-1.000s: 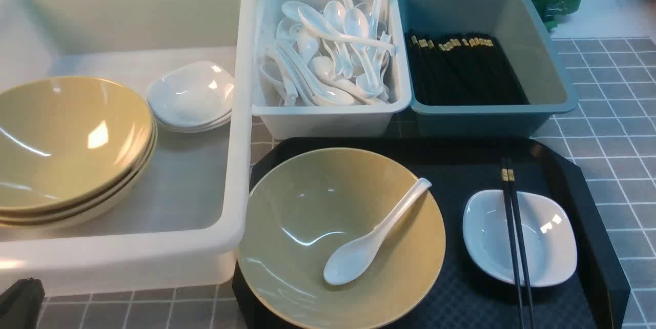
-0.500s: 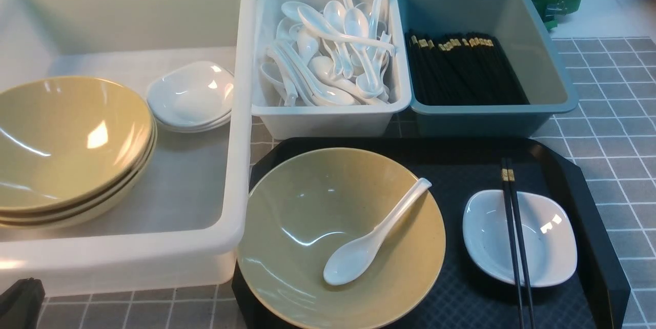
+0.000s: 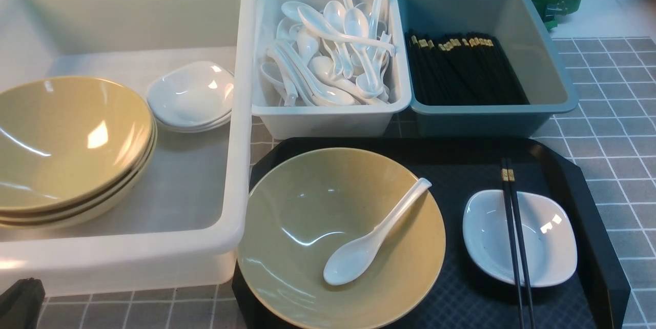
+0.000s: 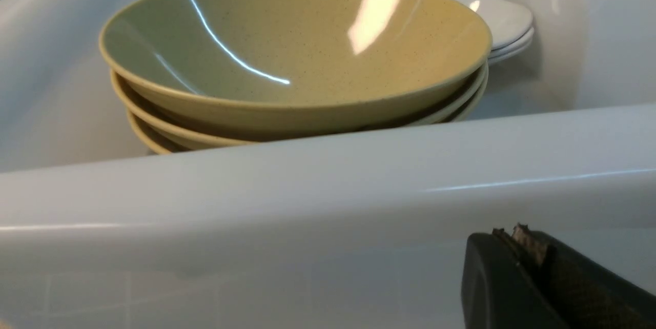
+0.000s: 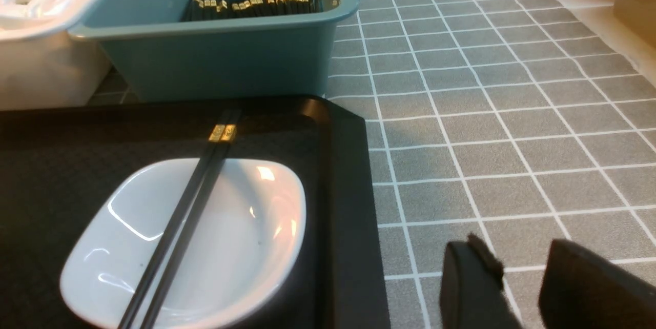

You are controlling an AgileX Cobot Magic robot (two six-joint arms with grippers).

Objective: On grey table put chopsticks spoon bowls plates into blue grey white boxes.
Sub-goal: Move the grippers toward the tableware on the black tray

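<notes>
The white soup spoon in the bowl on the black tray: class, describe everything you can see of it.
The glossy white soup spoon looks like ceramic or plastic. It has a deep oval scoop, hollow side up, and a short straight handle. It lies slanted inside the wide olive-yellow round bowl on the black tray, scoop low on the bowl's inner wall, handle end resting at the far-right rim. Nothing else touches the spoon.

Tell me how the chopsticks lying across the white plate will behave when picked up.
The chopsticks look thin and straight, so probably light and rigid. Resting across the glossy plate, they may slide or roll if nudged. As two loose sticks, they could separate in a pinch.
</notes>
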